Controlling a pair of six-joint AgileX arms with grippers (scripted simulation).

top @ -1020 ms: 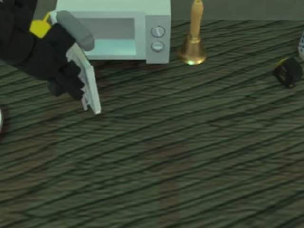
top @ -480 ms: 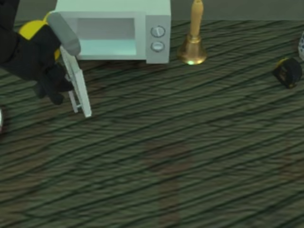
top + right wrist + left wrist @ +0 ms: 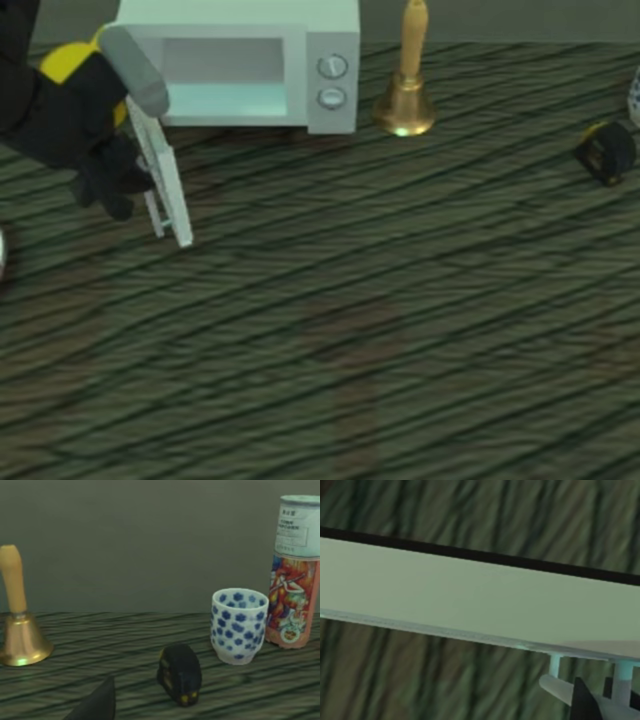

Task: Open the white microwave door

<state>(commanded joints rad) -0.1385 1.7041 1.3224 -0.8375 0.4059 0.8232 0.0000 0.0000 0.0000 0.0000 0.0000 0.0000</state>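
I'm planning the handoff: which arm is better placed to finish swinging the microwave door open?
Left. Its claw is at the handle of the white microwave door, already swung wide from the microwave. The right arm is off the top view; its wrist camera faces the bell and cup.

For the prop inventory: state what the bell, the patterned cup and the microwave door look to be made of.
Bell: polished brass-like metal body, going by its golden sheen, with a pale wood-like handle. Cup: probably glazed ceramic, glossy white with blue flowers. The white microwave door, swung open with the left gripper at its handle: smooth matte white, plastic or painted metal; the look leaves it open.
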